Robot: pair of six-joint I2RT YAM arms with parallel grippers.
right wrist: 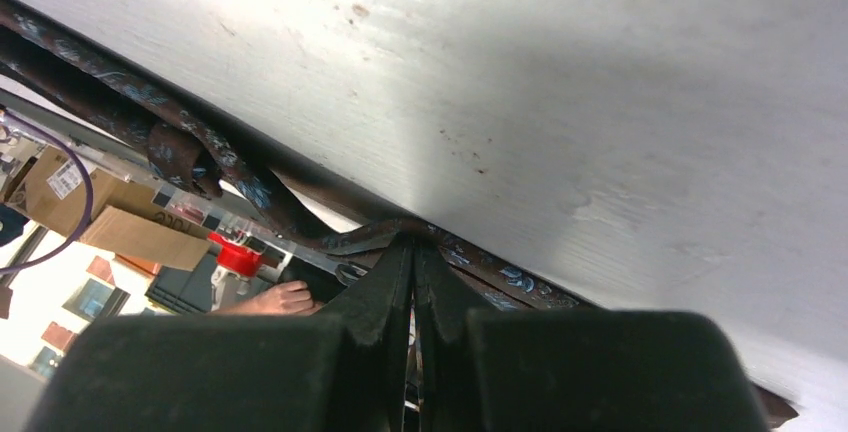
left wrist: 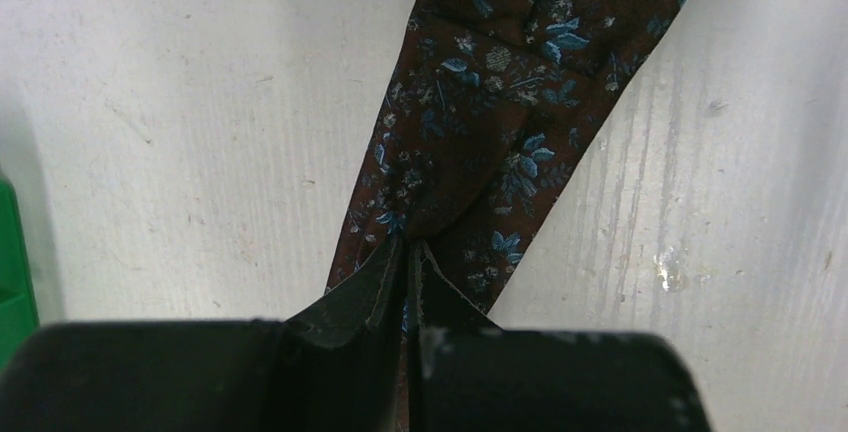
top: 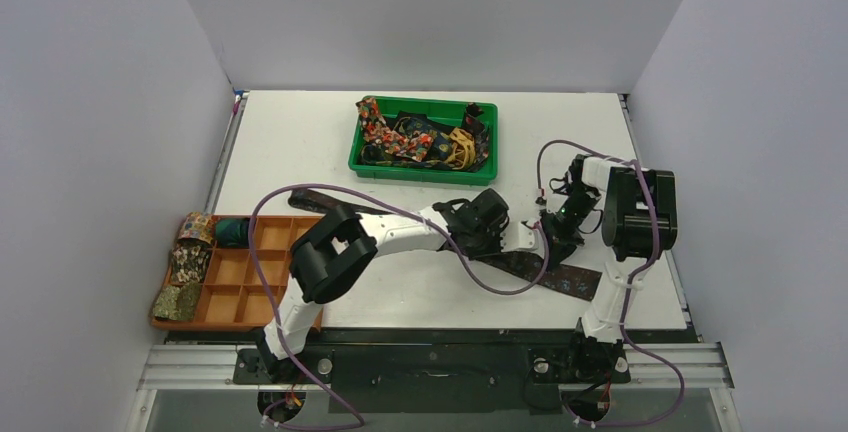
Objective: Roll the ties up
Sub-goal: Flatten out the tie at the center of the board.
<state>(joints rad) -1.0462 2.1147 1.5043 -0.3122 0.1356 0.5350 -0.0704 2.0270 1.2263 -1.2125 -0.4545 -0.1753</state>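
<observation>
A long dark brown tie with small blue flowers (top: 560,274) lies slantwise across the table from near the orange tray to the front right. My left gripper (top: 508,235) is shut on it near its wide part; in the left wrist view the jaws (left wrist: 410,247) pinch the fabric and the tie (left wrist: 500,102) fans out beyond them. My right gripper (top: 550,234) is close beside the left one, shut on the tie's edge (right wrist: 413,242), lifting a fold of it (right wrist: 250,192) off the table. More ties (top: 420,137) lie tangled in the green bin.
The green bin (top: 420,168) stands at the back centre. An orange compartment tray (top: 245,297) sits at the front left with several rolled ties (top: 185,262) in its left cells. Purple cables (top: 260,242) loop over both arms.
</observation>
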